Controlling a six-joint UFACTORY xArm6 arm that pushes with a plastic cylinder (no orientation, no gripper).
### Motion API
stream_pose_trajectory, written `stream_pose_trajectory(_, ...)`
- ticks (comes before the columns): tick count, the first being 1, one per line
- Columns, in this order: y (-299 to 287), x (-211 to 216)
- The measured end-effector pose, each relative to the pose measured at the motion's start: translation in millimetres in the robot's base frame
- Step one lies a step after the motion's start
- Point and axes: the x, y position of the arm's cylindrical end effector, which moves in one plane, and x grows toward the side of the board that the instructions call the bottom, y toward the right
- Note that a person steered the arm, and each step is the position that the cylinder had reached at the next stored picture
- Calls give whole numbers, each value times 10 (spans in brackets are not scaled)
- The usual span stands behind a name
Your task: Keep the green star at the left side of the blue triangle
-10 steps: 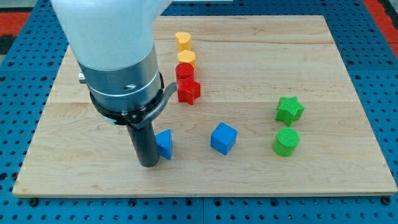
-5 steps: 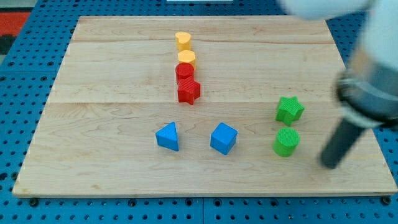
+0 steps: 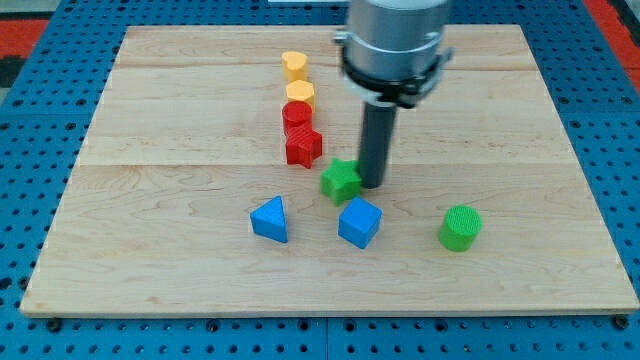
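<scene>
The green star (image 3: pixel 339 180) lies near the board's middle, above and between the blue triangle (image 3: pixel 270 219) and the blue cube (image 3: pixel 359 222). It is up and to the right of the triangle. My tip (image 3: pixel 371 184) touches the star's right side. The rod rises from there to the arm's grey body at the view's top.
A column of blocks stands above the star: a yellow heart (image 3: pixel 294 66), a yellow block (image 3: pixel 300 95), a red cylinder (image 3: pixel 296 116) and a red star (image 3: pixel 303 147). A green cylinder (image 3: pixel 460 228) sits at the right. The wooden board (image 3: pixel 150 120) lies on a blue pegboard.
My tip swept from the triangle's left to the board's right, then back left, pushing the green star from the right side to the middle. The blue triangle has shifted a little up and to the right; the other blocks have not moved.
</scene>
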Motion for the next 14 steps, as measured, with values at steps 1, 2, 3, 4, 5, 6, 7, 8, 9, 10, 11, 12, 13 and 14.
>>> stream_pose_trajectory(1, -544, 0)
stream_pose_trajectory(2, -1170, 0)
stream_pose_trajectory(3, -1575, 6)
stream_pose_trajectory(4, -2001, -176)
stream_pose_trajectory(5, -2110, -188)
stream_pose_trajectory(6, -2589, -256)
stream_pose_trajectory(7, -2678, -60)
stream_pose_trajectory(8, -2222, -64)
stream_pose_trajectory(9, -2031, -174)
stream_pose_trajectory(10, -1800, -103)
stream_pose_trajectory(11, -1814, -21)
stream_pose_trajectory(12, -1952, -60)
stream_pose_trajectory(13, -2545, -255)
stream_pose_trajectory(14, -2313, 25)
